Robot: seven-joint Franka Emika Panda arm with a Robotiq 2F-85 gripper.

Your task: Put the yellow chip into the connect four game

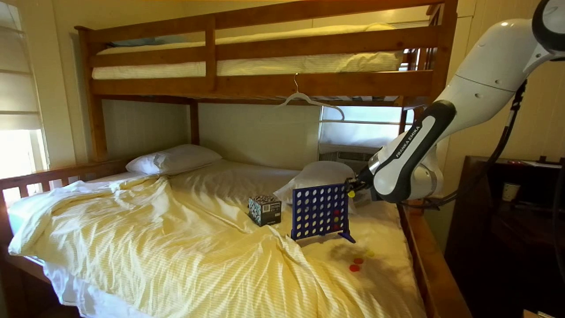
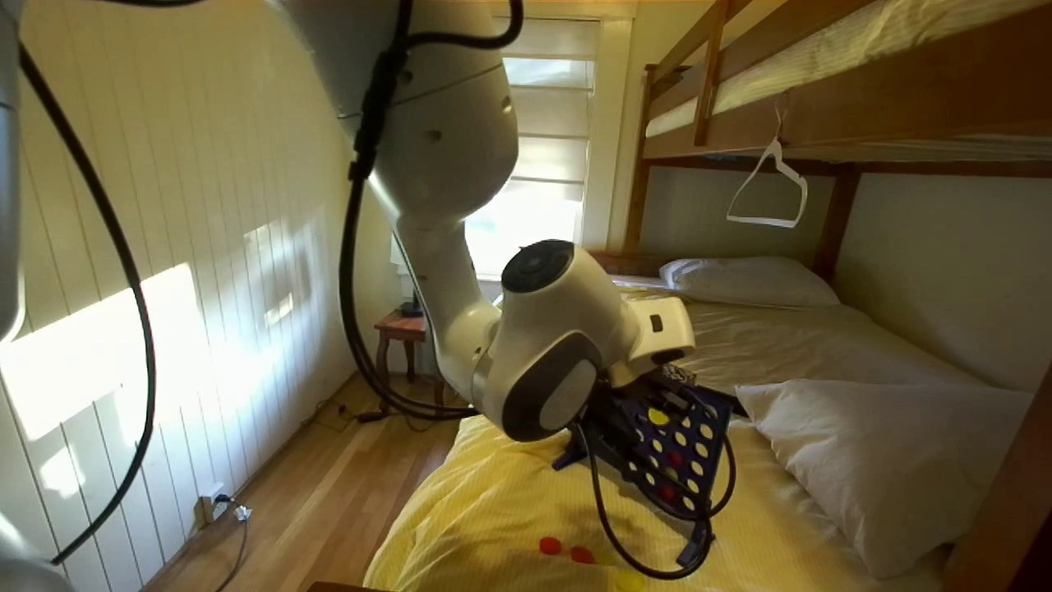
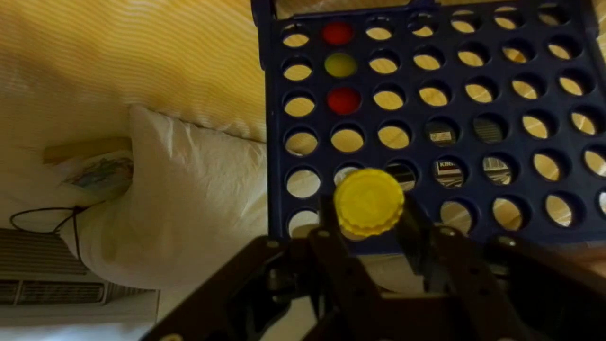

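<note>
Tally: yellow 3, red 4

1 connect four game (image 3: 414, 117), 7 columns by 6 rows of holes. Yellow: 1 yellow chip (image 3: 369, 196) in the gripper (image 3: 368, 208), 1 slotted yellow chip (image 3: 340, 65), 1 loose yellow chip (image 2: 630, 580). Red: 2 slotted red chips (image 3: 343, 100), 2 loose red chips (image 1: 354, 268). 7 overall: 3 slotted, 3 loose, 1 gripped. 1 robot arm (image 1: 485, 79), 1 gripper. 1 bunk bed (image 1: 324, 84), 2 tiers; 2 pillows (image 1: 174, 160) on the lower one. Singles: 1 printed box (image 1: 267, 212), 1 hanger (image 1: 299, 94), 1 cup (image 1: 510, 192), 1 small side table (image 2: 399, 330), 1 wall outlet (image 2: 208, 507).
</note>
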